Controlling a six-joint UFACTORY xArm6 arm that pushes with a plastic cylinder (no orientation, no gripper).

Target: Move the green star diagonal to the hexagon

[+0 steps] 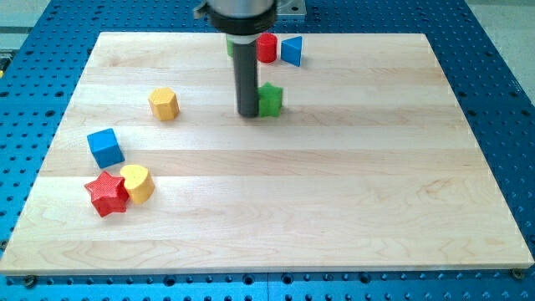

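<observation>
The green star point(270, 99) lies in the upper middle of the wooden board point(334, 192). My tip point(247, 114) rests on the board right against the star's left side. The yellow hexagon point(164, 104) sits well to the left of both, at about the same height in the view. The rod partly hides the star's left edge.
A red cylinder point(267, 47) and a blue triangle point(291, 51) stand at the view's top, just behind the rod; a green cylinder there is mostly hidden by it. A blue cube point(105, 147), a red star point(106, 194) and a yellow heart-like block point(137, 182) sit at lower left.
</observation>
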